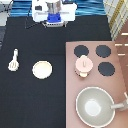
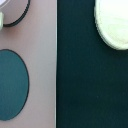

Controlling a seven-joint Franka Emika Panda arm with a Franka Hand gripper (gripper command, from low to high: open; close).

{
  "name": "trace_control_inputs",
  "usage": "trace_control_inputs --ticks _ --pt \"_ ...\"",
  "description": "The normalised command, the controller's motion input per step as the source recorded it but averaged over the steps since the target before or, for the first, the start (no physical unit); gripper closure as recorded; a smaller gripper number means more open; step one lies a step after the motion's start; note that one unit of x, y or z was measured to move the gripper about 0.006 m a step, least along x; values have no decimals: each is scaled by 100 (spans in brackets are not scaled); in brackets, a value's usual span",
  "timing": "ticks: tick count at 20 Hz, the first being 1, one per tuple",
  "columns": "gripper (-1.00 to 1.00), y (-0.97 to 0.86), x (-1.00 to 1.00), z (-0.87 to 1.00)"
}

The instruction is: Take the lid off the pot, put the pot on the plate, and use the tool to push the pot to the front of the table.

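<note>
Stove (image 1: pixel 95 75) — lidded pot (image 1: pixel 83 66); end effector (image 1: pixel 54 20) apparently clear.

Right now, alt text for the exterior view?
The end effector hangs at the exterior view's top, away from everything. The pot, with its lid on, sits on the stove; plate and tool lie on the black table.
</note>
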Motion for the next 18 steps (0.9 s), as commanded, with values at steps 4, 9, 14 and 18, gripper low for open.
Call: trace_control_inputs --ticks 4,9,14,18 --pt "-100 27 30 10" --pt "-100 44 65 66" --pt "-100 53 80 75" --pt "-100 53 95 64"
